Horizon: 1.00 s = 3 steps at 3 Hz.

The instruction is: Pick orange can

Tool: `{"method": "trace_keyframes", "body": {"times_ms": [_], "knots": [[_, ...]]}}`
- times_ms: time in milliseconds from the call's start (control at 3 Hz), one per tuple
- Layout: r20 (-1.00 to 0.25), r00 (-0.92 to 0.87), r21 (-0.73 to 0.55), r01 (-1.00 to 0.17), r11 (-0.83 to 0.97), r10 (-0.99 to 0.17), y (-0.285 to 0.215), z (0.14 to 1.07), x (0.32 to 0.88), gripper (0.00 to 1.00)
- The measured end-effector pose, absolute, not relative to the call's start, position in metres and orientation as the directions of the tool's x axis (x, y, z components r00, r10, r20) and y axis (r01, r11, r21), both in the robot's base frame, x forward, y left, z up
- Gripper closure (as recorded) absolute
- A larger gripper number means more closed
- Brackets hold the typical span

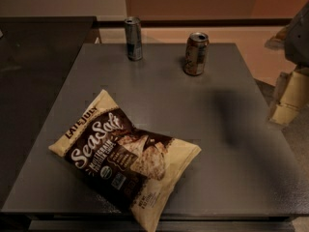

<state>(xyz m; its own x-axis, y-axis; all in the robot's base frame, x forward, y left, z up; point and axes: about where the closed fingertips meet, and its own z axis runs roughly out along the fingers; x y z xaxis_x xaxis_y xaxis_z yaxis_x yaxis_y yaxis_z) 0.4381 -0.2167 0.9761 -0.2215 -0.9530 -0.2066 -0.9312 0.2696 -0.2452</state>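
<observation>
The orange can [196,54] stands upright at the far side of the grey table [231,144], right of centre. It has a dull orange-brown mottled body and a silver top. A slimmer, taller grey-blue can [133,38] stands upright to its left, near the far edge. My gripper [288,99] shows as a pale shape at the right edge of the camera view. It is off the table's right side, well to the right of the orange can and nearer to me, and it holds nothing that I can see. The arm [300,35] rises above it.
A large chip bag [126,153] printed "Sea Salt" lies flat on the near left part of the table. A dark counter [38,57] runs along the left. A tan wall and floor lie behind the table.
</observation>
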Motion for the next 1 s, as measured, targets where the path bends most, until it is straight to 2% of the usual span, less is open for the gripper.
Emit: {"method": "trace_keyframes", "body": {"times_ms": [667,1000], "knots": [[-0.231,-0.216,-0.25,-0.929,0.272,-0.949,-0.21,0.974,0.449,0.0],[-0.292,-0.204,-0.258,-0.924,0.282,-0.934,-0.2,0.965,0.472,0.0]]}}
